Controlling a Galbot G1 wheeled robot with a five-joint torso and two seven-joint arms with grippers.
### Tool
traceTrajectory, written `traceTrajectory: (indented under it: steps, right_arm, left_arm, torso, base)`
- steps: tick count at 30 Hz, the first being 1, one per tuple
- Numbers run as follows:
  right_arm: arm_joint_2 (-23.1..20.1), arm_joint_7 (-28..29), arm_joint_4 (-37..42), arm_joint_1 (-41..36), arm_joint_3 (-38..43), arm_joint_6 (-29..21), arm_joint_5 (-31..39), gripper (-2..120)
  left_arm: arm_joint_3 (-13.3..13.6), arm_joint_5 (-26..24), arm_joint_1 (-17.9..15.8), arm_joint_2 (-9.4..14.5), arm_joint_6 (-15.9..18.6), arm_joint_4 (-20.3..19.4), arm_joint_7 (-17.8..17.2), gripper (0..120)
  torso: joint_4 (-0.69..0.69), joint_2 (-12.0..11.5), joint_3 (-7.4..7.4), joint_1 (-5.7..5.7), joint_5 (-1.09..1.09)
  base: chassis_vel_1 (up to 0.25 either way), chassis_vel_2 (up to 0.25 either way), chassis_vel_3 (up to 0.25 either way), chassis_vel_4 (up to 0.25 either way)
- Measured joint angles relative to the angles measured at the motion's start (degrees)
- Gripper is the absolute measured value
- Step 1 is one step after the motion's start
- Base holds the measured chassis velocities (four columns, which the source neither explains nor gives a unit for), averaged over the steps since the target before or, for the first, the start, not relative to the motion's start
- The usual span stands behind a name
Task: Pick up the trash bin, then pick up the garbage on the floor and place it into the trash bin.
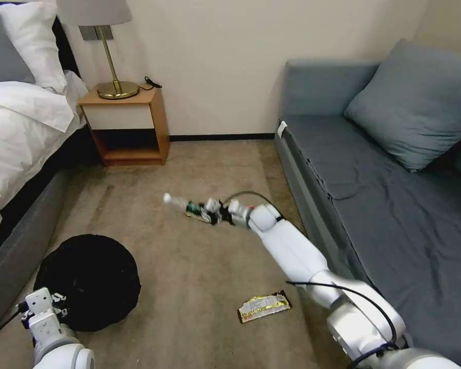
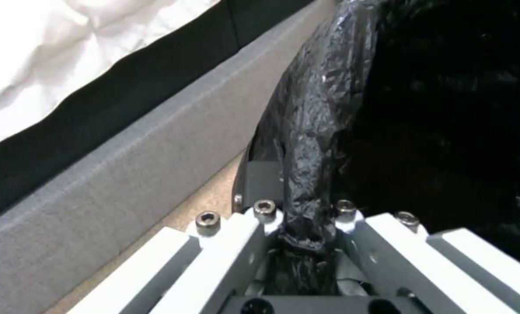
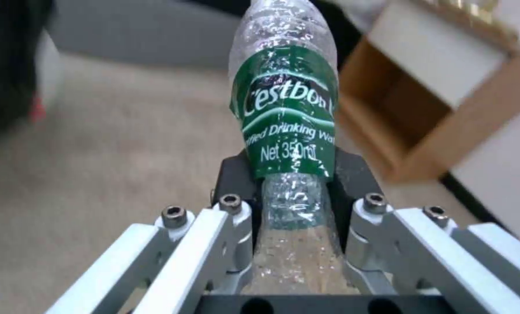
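While the left gripper (image 2: 306, 235) pinched the bag-lined rim of the trash bin (image 1: 87, 279) beside the bed, the right gripper (image 3: 298, 205) clamped the clear water bottle (image 3: 283, 117) above the carpet; a level carry over the bin's mouth looked wise.

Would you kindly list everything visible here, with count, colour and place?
trash bin: one, black-lined, on the floor beside the bed, rim pinched by the left hand
bottle: one, clear with green label, held by the right hand
snack wrapper: one, black-and-yellow, on the carpet near the sofa
bed: one, white linen, at left
nightstand: one, wooden, against the wall
lamp: one, brass, on the nightstand
sofa: one, grey-blue, at right
left hand: shut on the bin liner
right hand: shut on the bottle
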Motion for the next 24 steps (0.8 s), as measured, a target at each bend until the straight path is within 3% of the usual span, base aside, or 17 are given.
traceTrajectory:
  steps: [3,13,24]
  right_arm:
    - [-0.64,-1.13,7.89,-2.68,-3.32,-2.77,3.14,18]
    - [-0.21,-2.04,21.85,-8.85,-10.32,-7.15,5.66,18]
    - [4.11,-0.91,24.56,-13.24,-14.53,-8.66,6.98,18]
  left_arm:
    - [-0.04,0.08,-0.30,0.02,0.00,0.37,-0.03,1]
    - [0.29,0.08,-0.55,-0.03,0.03,0.80,-0.09,1]
    - [1.54,-0.56,0.71,-0.62,0.26,-1.31,-0.17,1]
  torso:
    - [0.01,0.00,-0.01,0.00,0.01]
    - [0.00,0.00,-0.01,0.00,0.00]
    - [0.00,0.00,-0.01,0.00,0.00]
  base:
    - [0.000,0.000,0.000,0.000]
    - [0.000,0.000,0.000,0.000]
    - [0.000,0.000,0.000,0.000]
